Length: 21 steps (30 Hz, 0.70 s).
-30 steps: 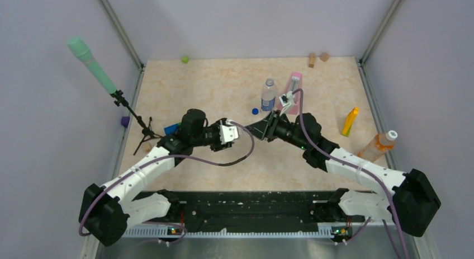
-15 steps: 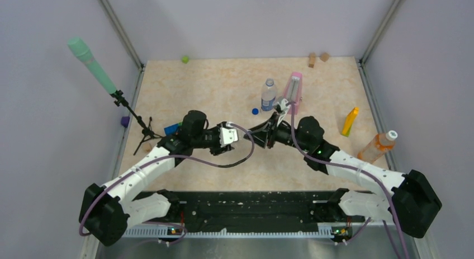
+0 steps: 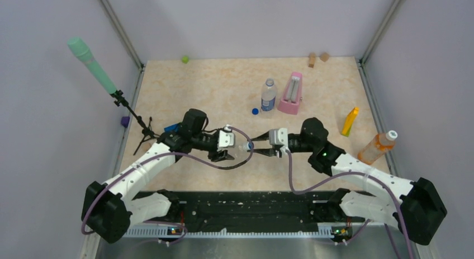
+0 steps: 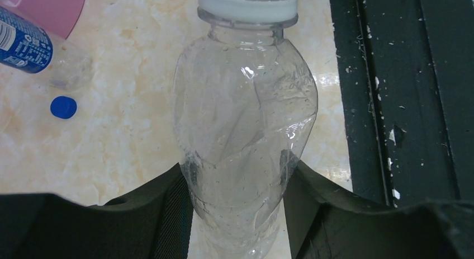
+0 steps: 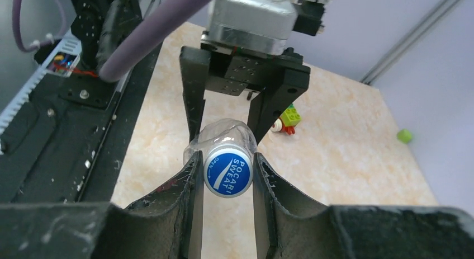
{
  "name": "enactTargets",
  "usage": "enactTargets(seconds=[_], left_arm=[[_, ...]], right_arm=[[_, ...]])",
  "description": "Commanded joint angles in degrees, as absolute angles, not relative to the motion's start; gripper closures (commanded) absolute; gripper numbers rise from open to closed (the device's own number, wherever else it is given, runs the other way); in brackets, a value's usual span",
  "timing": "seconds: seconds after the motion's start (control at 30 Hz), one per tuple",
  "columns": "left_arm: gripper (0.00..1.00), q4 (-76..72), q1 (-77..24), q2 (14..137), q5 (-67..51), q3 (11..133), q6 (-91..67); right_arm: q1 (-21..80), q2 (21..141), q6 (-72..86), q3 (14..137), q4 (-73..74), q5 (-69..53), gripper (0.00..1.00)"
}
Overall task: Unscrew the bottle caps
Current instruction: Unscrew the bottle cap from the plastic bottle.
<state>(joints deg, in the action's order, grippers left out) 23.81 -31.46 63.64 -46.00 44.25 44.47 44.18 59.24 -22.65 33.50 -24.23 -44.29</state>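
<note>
Just left of centre in the top view, the left gripper [image 3: 235, 149] was closed on the body of the plain clear bottle [image 3: 242, 147] and held it lying sideways above the table [image 3: 190, 91]. In the left wrist view its two dark fingers [image 4: 167, 214] pressed the crumpled plastic from both sides, and the neck pointed to the top of the frame. At that neck sat the cap [image 5: 228, 172], pale at the side, its blue top printed with white lettering. The right gripper [image 3: 258, 148], reaching in from the right, was clamped on this cap, one finger tight on either side of it, so the bottle spanned the gap between the two grippers. Above centre, a loose dark blue cap [image 3: 255, 110] lay on the table near the upright blue-labelled bottle [image 3: 269, 95], with the pink metronome [image 3: 291, 94] just to its right. Farther right lay a yellow object [image 3: 350, 121], and near the right edge the orange-tinted bottle [image 3: 378, 146] wore its white cap [image 3: 392, 135].
</note>
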Motion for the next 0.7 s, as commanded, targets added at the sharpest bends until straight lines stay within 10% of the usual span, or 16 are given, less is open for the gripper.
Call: enactTargets(seconds=[0.0,0.17,0.33,0.67], left_arm=[[1.0,24.38,-30.28,63.04,-57.75,49.71,45.07],[1.0,24.59,-30.2,63.05,-56.14,49.81,45.09],[1.0,23.67,-30.2,62.61,-47.96,49.64,44.42],[1.0,17.53,-30.45,60.29,-39.59,47.17,42.89]], right_arm=[[43.86,59.24,-37.31,34.8,-12.96,-50.64,1.0],[43.86,59.14,-31.85,33.12,-20.12,-49.68,0.98],[43.86,55.66,-12.66,26.66,-40.48,-37.26,0.58],[43.86,49.37,21.42,24.35,-45.89,-13.64,0.39]])
